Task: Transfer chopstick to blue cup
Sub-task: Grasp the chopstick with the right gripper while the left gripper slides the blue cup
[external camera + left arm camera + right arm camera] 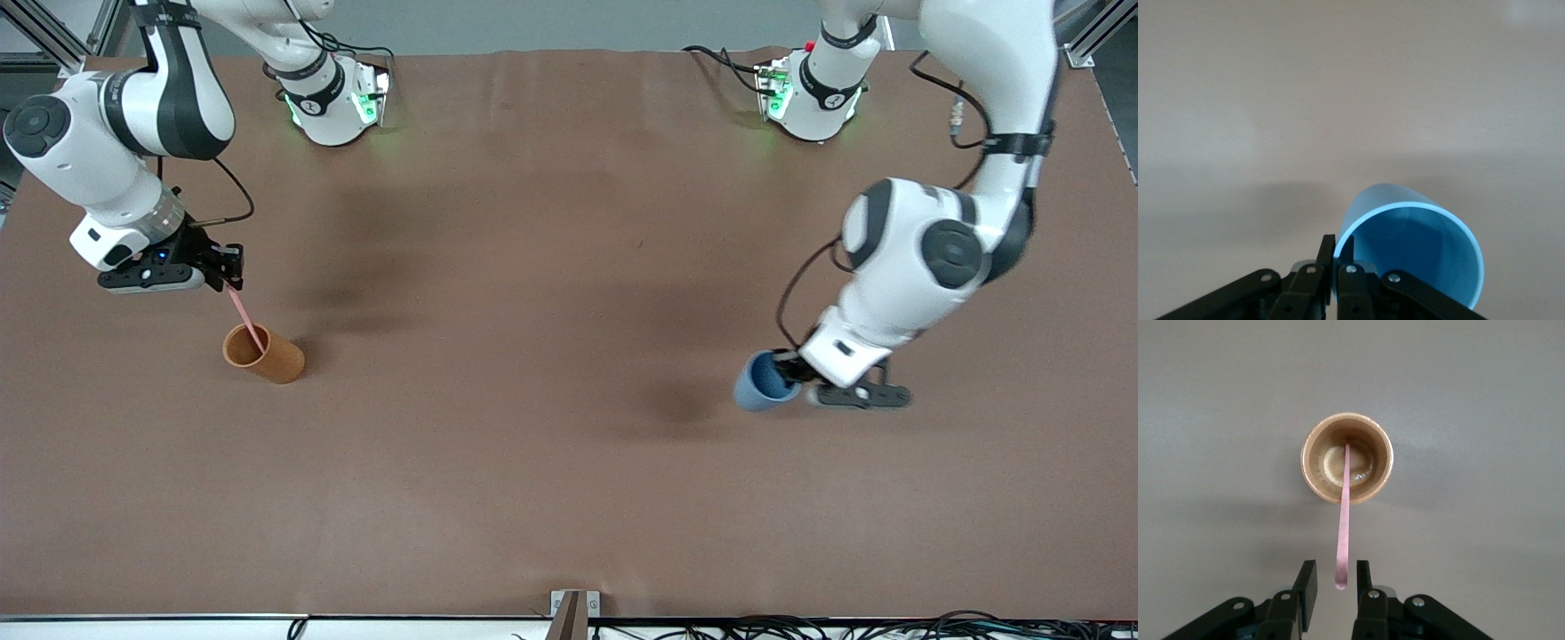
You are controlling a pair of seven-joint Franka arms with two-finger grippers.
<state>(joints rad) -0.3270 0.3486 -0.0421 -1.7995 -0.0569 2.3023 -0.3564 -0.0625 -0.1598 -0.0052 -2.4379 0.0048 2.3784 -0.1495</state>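
The pale pink chopstick point(244, 318) stands leaning in the orange-brown cup point(277, 360) toward the right arm's end of the table. My right gripper point(233, 283) is open over that cup. In the right wrist view its fingers point(1306, 583) stand on either side of the chopstick's point(1344, 513) top end with a gap on each side, and the cup's rim point(1382, 447) shows above. My left gripper point(794, 364) is shut on the rim of the blue cup point(757, 387) and holds it tilted well above the table. The left wrist view shows the gripper point(1338, 250) pinching the cup's wall point(1418, 247).
The brown table point(533, 267) has nothing else on it between the two cups. A small metal bracket point(573, 613) sits at the table edge nearest the front camera. The arm bases stand along the edge farthest from that camera.
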